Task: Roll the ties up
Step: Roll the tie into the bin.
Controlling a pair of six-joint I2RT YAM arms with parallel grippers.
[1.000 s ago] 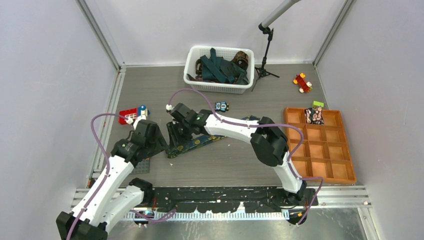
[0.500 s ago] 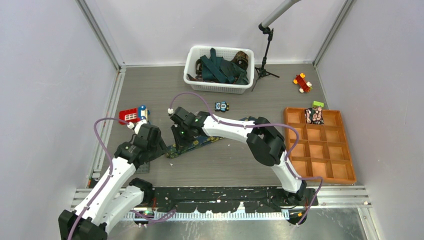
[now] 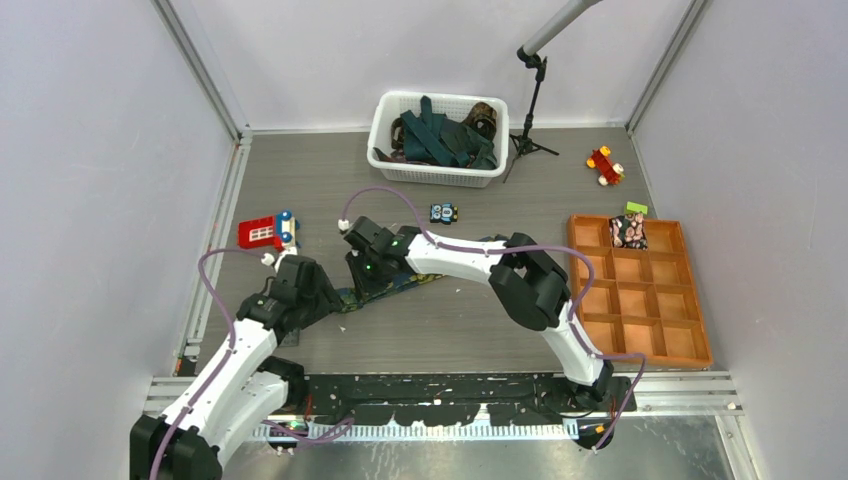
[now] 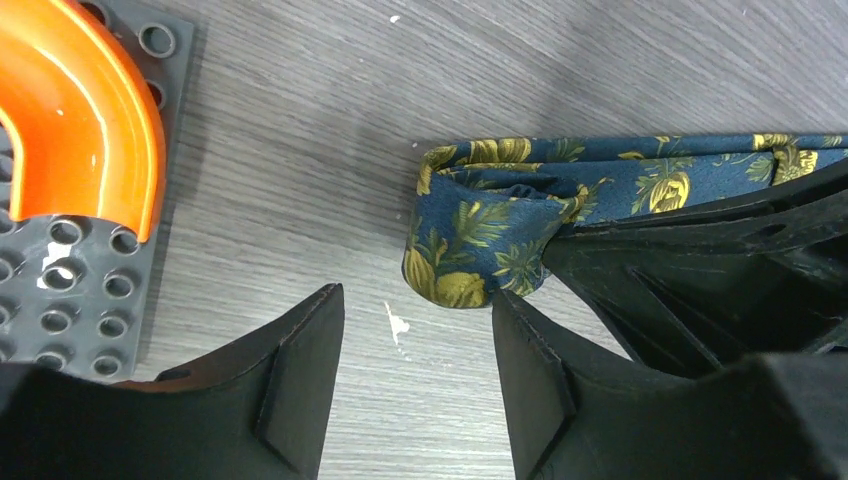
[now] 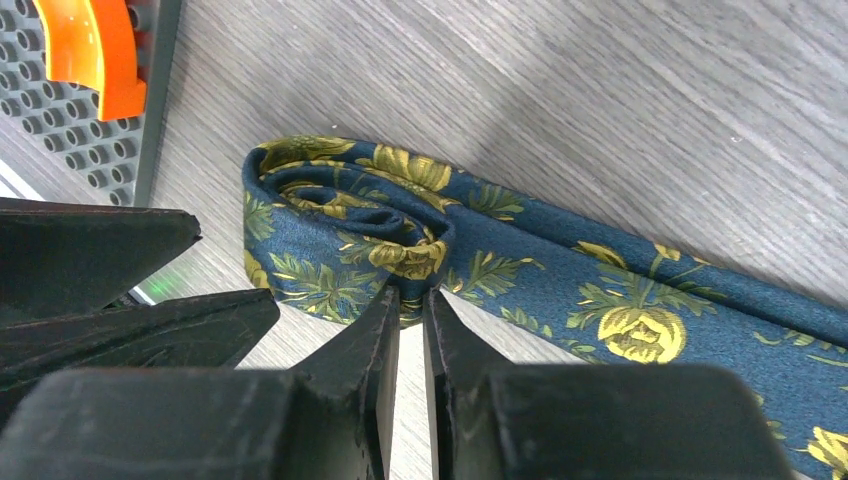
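Item: navy floral tie (image 5: pixel 560 290), gold flower print, laid flat on the grey wood-grain table (image 5: pixel 650 120) left of centre, its length running away beneath the right arm. Its near end is turned over on itself into a small, loose coil (image 4: pixel 480 240), so the rolling is judged to be barely begun. Right tool (image 5: pixel 410 295): brought together on a fold at the heart of the coil, with fabric nipped between the tips, presumably so that the core can be turned and the strip wound around it. Left tool (image 4: pixel 417 310): held apart, bare table between its fingers just short of the coil, with nothing gripped. It is judged to be moving down towards the coil, ready to steady the roll should it spring open. Grey studded baseplate (image 4: pixel 60 310) with orange arch (image 4: pixel 90 110): set near the coil and not touching it. White basket (image 3: pixel 432 172) at the far edge: spare ties (image 3: pixel 440 135), teal and brown-patterned, are heaped inside, apparently awaiting their turn. Orange compartment tray (image 3: pixel 640 300) at the right: one brown-patterned roll (image 3: pixel 629 231) is seen in a far compartment and the other compartments appear unfilled, which suggests that finished rolls are meant to be filed there. Risk noted: the cloth is judged to be slippery, and a slack core could unwind if the clamp is let go early.
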